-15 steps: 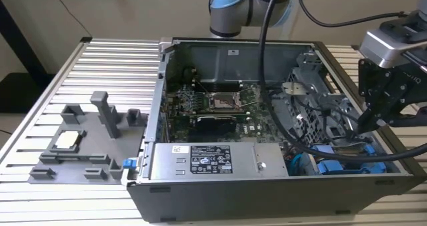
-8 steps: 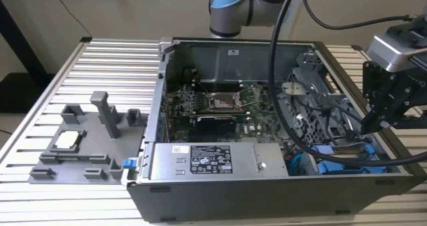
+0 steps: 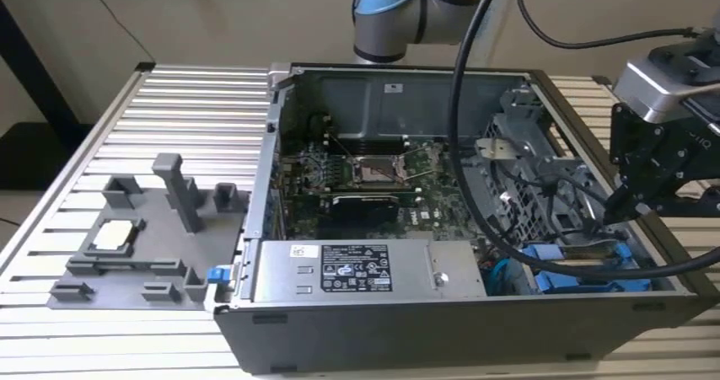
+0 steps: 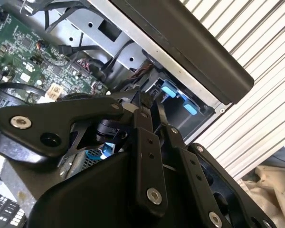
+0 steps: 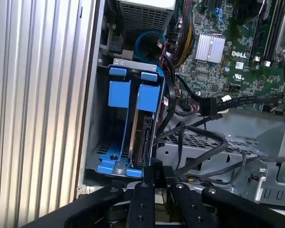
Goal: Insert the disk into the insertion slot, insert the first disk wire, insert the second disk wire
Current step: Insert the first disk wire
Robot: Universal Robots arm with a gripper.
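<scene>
The disk (image 5: 145, 135) stands on edge in its blue carrier bracket (image 5: 133, 95), seated in the grey sheet-metal insertion slot (image 5: 96, 118) at the case's corner. In the exterior view the disk (image 3: 588, 255) lies at the case's lower right. My gripper (image 5: 156, 176) is shut on the black connector (image 5: 155, 169) of a disk wire, right at the disk's near edge; whether the connector is seated is hidden. The wire (image 5: 204, 156) trails off toward the metal cage. In the exterior view my gripper (image 3: 615, 216) reaches down over the slot. In the second wrist view my gripper (image 4: 143, 105) is near the slot's blue fittings (image 4: 172, 89).
A grey labelled power-supply box (image 3: 366, 270) sits beside the slot. The motherboard (image 3: 372, 173) fills the case's middle. Loose black cables (image 5: 199, 107) cross near the disk. A grey fixture tray (image 3: 135, 245) with posts stands on the ribbed table (image 3: 191, 102), on the exterior view's left.
</scene>
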